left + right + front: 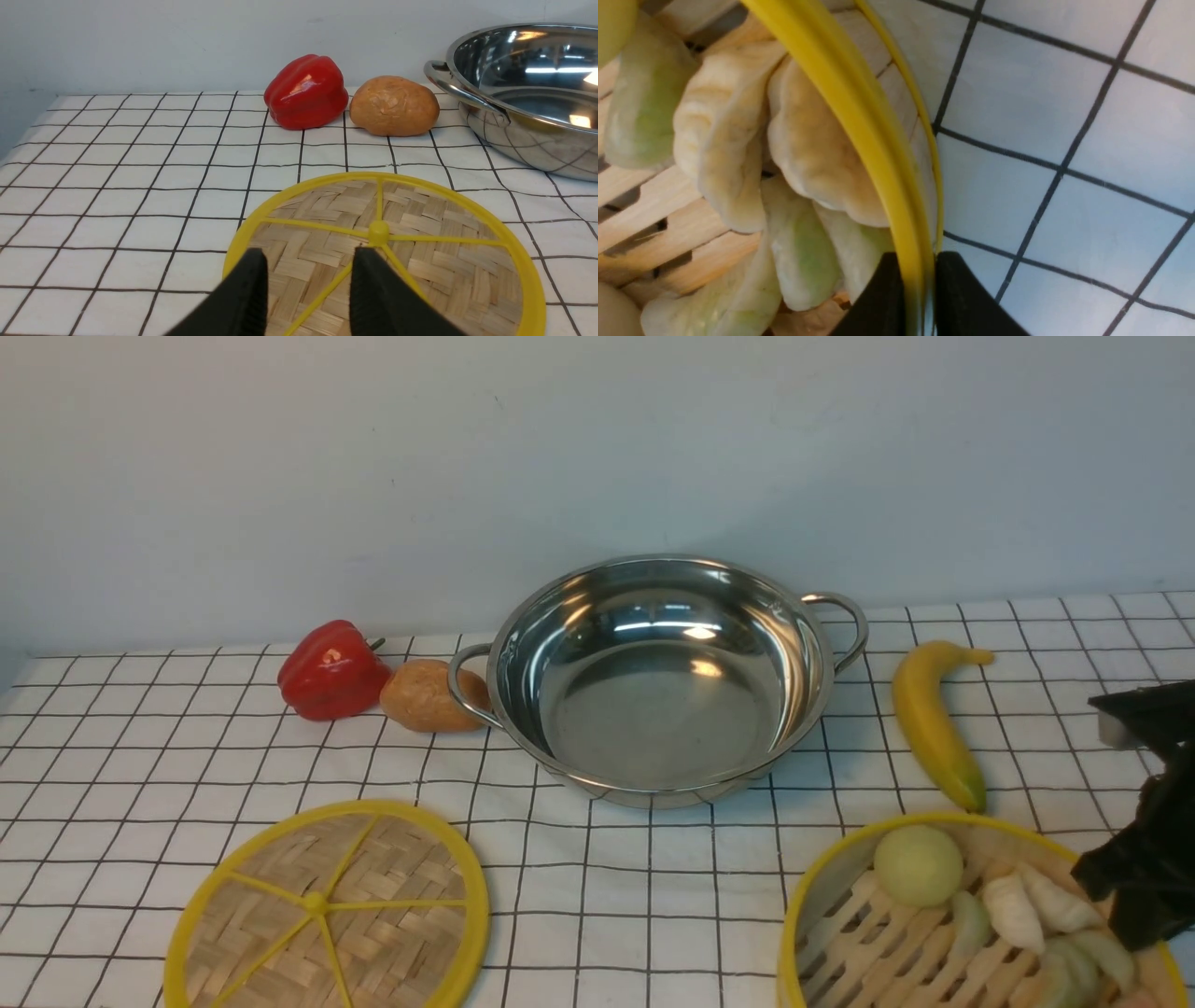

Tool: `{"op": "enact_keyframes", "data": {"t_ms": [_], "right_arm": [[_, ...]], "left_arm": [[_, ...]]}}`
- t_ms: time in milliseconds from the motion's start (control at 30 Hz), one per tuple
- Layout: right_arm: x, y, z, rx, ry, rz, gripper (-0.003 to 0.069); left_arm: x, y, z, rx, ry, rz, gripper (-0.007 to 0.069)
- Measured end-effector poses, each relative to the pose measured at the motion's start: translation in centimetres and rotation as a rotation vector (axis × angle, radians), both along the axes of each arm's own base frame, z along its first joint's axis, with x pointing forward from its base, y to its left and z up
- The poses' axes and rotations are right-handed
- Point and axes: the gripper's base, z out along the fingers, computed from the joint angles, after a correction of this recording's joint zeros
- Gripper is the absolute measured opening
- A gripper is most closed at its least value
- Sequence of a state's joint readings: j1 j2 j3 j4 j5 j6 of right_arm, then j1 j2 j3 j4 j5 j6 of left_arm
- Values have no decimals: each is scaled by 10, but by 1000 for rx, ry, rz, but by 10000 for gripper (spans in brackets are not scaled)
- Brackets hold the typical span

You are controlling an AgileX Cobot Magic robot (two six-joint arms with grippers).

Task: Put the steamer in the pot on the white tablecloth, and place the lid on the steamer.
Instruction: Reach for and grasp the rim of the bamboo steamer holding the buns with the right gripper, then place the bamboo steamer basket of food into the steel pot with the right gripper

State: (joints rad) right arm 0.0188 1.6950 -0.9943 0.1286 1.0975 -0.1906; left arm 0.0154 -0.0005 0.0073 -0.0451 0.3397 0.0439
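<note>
The steamer (868,943) with dumplings and a bun sits at the front right on the white tablecloth (140,756). My right gripper (919,268) is shut on the steamer's yellow rim (859,116), one finger inside and one outside; in the front view it (1134,887) is at the basket's right side. The empty pot (658,677) stands at the back centre. The lid (327,910) lies flat at the front left. My left gripper (308,266) is open over the lid (420,242), holding nothing.
A red pepper (331,670) and a potato (428,695) lie left of the pot, the potato by its left handle. A banana (934,723) lies between the pot and the steamer. A wall stands behind the table.
</note>
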Motion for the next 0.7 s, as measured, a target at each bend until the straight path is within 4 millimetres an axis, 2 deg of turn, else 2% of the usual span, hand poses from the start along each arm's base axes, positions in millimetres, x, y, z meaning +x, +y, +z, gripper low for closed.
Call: {"op": "enact_keyframes", "data": {"t_ms": [67,233,367,467,567,700], "right_arm": [[1,0,2,1,5,1,92],[12,1,24,10,3,9,93],[36,3,56,30,-122,5,93],[42,6,67,56,-168,-6,93],[49,15,83,80,-218,17,94],[56,39,105,95,-290,83,94]], "left_arm": [[0,0,0,0,0,0,243],[0,0,0,0,0,0,243],[0,0,0,0,0,0,243],[0,0,0,0,0,0,243],[0,0,0,0,0,0,243],[0,0,0,0,0,0,243]]}}
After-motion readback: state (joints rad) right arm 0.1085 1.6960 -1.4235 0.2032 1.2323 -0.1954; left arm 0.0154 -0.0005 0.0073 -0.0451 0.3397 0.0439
